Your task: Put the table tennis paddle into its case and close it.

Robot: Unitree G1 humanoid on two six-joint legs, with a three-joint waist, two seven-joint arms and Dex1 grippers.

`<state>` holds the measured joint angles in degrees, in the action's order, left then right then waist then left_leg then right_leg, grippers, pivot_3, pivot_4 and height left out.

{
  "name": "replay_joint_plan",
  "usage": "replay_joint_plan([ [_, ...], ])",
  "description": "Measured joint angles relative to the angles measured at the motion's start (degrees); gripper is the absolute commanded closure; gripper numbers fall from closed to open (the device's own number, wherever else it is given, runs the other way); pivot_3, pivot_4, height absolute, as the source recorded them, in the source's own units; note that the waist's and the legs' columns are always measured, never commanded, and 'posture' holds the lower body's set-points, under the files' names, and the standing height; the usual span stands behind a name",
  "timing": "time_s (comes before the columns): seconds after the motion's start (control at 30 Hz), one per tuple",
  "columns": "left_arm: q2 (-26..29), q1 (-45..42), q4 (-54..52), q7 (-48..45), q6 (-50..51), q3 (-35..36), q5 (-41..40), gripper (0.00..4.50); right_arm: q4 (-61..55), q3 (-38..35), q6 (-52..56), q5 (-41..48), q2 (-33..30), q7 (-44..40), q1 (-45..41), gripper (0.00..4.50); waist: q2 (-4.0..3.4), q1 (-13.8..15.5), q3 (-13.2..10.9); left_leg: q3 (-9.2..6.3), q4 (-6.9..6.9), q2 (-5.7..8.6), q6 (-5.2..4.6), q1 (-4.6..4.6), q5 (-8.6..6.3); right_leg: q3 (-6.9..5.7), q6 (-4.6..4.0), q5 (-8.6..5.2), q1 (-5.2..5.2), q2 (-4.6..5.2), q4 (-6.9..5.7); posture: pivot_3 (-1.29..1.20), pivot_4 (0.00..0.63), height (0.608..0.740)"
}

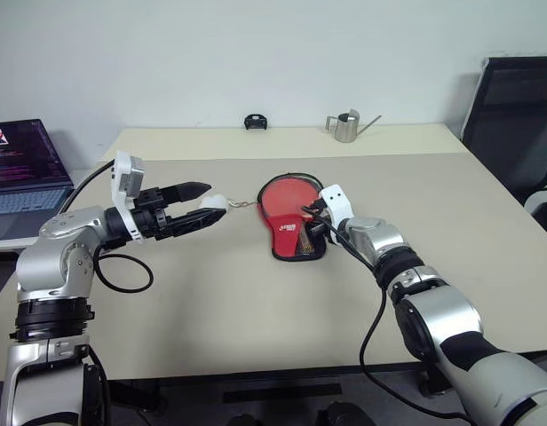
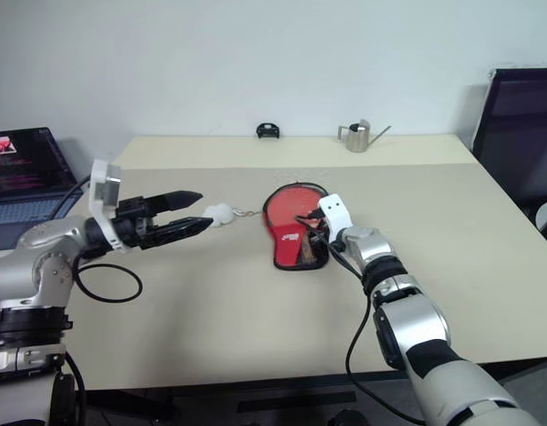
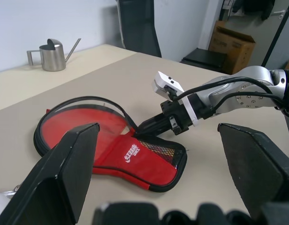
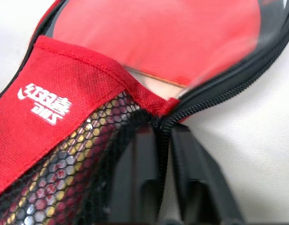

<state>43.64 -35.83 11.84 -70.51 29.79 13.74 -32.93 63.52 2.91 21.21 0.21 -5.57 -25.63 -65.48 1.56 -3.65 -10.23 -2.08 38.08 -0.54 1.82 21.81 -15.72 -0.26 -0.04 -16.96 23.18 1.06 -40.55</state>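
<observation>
One case (image 1: 289,226), soft fabric, mid-counter (image 1: 211,302); light, limp, likely to drag or bunch if zip pulled unbraced; table tennis paddle (image 3: 86,129) inside, stiff, red face showing through unzipped round end; best hold judged at zipper by mesh pocket; right gripper (image 3: 143,130) fingers pinched together there on zip edge; left gripper (image 1: 205,204) fingers apart, hovering near white ball charm (image 2: 217,214); open room all round, counter edges well apart; watering can (image 1: 346,126) far back.

Beige table (image 1: 211,293), red case (image 1: 296,232) near its middle, metal watering can (image 1: 346,126) and small black object (image 1: 255,122) along far edge
</observation>
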Motion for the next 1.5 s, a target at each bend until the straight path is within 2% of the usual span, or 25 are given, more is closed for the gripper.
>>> replay_joint_plan([
  [0.33, 2.1, 2.2, 0.0, -1.2, -0.3, -0.1, 0.5, 0.07, -0.2, -3.8, 3.4, 1.7, 0.5, 1.8, -0.4, 4.49, 0.0, -0.1, 0.0, 0.02, -0.01, 0.0, 0.0, -0.01, 0.0, 0.03, 0.0, 0.0, 0.01, 0.0, -0.01, 0.0, 0.15, 0.74],
  [0.57, 3.5, 3.1, 0.0, -1.5, -0.3, -0.1, 0.6, 0.07, -4.6, -6.1, 10.6, 3.9, 0.0, 2.1, 0.0, 4.49, 0.0, -0.1, 0.0, 0.0, -0.07, -0.01, 0.0, 0.08, 0.0, 0.0, -0.02, -0.01, 0.06, 0.0, 0.08, 0.0, 0.15, 0.74],
  [1.03, 4.1, 5.3, -0.4, -2.7, -0.2, -0.1, 0.4, 0.07, -30.6, -6.2, 32.1, 8.2, -3.2, 2.1, 8.8, 4.49, -0.01, 0.8, 0.0, -0.25, -0.15, 0.02, -0.01, 0.82, -0.02, -0.28, -0.02, -0.01, 0.4, 0.03, 0.56, 0.0, 0.15, 0.74],
  [1.5, 3.9, 8.4, -7.4, -3.0, 2.4, -2.4, -0.9, 0.07, -51.5, -7.3, 48.2, 12.9, -5.5, 4.8, 17.5, 4.49, -0.02, 1.0, 0.0, -0.31, -0.15, 0.04, -0.01, 0.87, -0.02, -0.32, -0.02, -0.01, 0.41, 0.02, 0.57, 0.0, 0.15, 0.74],
])
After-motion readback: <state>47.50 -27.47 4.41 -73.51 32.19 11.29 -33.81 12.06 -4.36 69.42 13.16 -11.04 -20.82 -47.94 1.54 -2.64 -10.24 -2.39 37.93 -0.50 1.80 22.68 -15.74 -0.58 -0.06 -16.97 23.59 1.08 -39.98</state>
